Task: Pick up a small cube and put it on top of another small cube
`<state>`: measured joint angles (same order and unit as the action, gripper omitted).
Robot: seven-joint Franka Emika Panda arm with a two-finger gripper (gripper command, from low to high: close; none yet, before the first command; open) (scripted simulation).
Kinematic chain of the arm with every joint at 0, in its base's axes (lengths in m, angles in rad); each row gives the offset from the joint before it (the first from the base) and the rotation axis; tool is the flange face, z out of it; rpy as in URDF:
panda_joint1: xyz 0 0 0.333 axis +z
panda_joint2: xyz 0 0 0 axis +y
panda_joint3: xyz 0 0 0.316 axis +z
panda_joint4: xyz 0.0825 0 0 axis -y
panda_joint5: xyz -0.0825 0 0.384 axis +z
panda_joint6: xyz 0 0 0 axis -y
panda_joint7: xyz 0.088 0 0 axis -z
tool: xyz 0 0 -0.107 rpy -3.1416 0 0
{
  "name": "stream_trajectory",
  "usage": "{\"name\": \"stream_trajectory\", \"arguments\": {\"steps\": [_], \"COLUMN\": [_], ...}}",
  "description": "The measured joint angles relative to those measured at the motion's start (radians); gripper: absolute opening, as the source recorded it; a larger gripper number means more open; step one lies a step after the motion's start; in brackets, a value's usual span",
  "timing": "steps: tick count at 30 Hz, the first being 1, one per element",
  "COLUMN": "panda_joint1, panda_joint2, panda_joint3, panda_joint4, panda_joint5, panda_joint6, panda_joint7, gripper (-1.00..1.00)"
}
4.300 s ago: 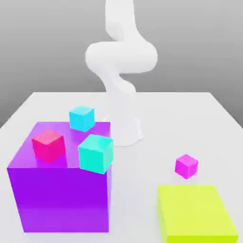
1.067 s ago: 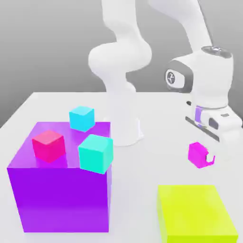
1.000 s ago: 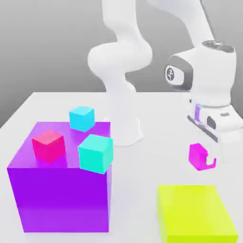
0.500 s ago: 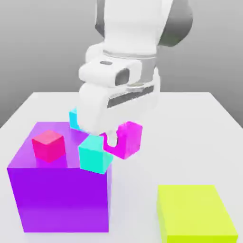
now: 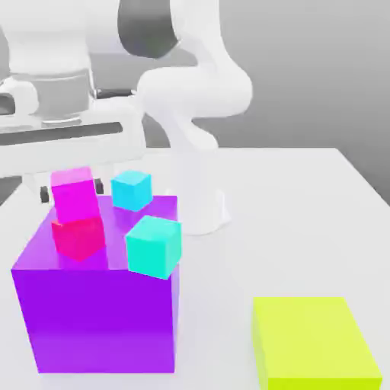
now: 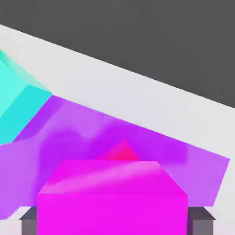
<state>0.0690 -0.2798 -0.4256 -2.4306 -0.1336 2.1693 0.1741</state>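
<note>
The small magenta cube (image 5: 75,196) sits on top of the pinkish-red cube (image 5: 76,238), slightly tilted. The red cube rests on the big purple cube (image 5: 99,320), near its corner on the exterior view's left. My gripper (image 5: 70,190) hangs around the magenta cube, its fingers standing just off the cube's two sides, open. In the hand view the magenta cube (image 6: 112,197) fills the space between the grey fingertips (image 6: 27,222), with a narrow gap showing on one side. Only a sliver of the red cube (image 6: 121,151) peeks out behind it.
Two cyan cubes (image 5: 131,189) (image 5: 154,245) also stand on the purple cube, to the exterior view's right of the stack. A flat yellow-green block (image 5: 312,343) lies on the white table (image 5: 289,198) at the front right. The arm's base (image 5: 202,209) stands behind the purple cube.
The hand carried the magenta cube from mid-air right of the cyan cubes over to the left and onto the red cube. The fingers have come off its sides.
</note>
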Motion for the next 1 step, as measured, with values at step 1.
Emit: {"name": "stream_trajectory", "arguments": {"steps": [1], "panda_joint1": [0.0], "panda_joint2": [0.0], "panda_joint3": [0.0], "panda_joint4": [0.0], "panda_joint5": [0.0], "panda_joint6": [0.0], "panda_joint7": [0.0], "gripper": [1.0]}}
